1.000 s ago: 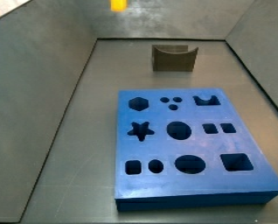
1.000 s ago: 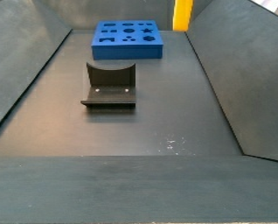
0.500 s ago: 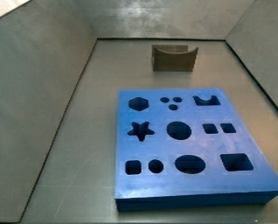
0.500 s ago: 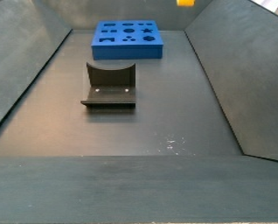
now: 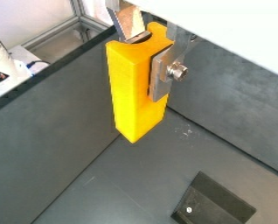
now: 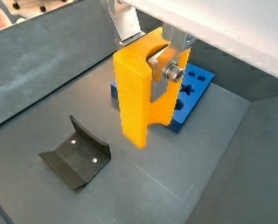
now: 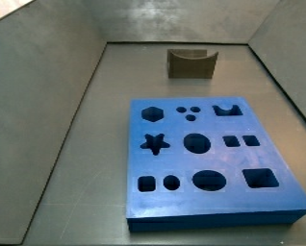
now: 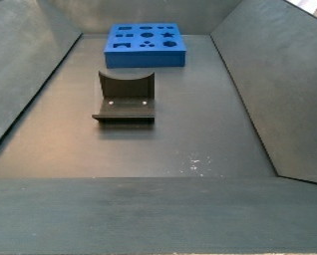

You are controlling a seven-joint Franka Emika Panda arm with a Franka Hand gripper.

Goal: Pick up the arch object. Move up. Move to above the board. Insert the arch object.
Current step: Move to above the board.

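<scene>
The gripper (image 5: 149,52) is shut on the arch object (image 5: 132,92), a bright yellow-orange elongated block that hangs upright from the silver fingers (image 5: 165,72), high above the floor. Both wrist views show this hold (image 6: 151,54), with the block (image 6: 139,101) in front of the board in one of them. The board (image 6: 194,87) is a thick blue slab with many cutouts and lies flat on the floor in both side views (image 7: 220,221) (image 8: 146,58). Neither the gripper nor the arch object shows in the side views.
The dark L-shaped fixture (image 8: 124,98) stands on the floor apart from the board, and it also shows in a side view (image 7: 191,62) and in both wrist views (image 6: 77,156) (image 5: 218,203). Grey sloped walls (image 8: 28,90) enclose the floor.
The arch object showed at the top edge of both side views a second ago, then rose out of them. The board and fixture have not moved.
</scene>
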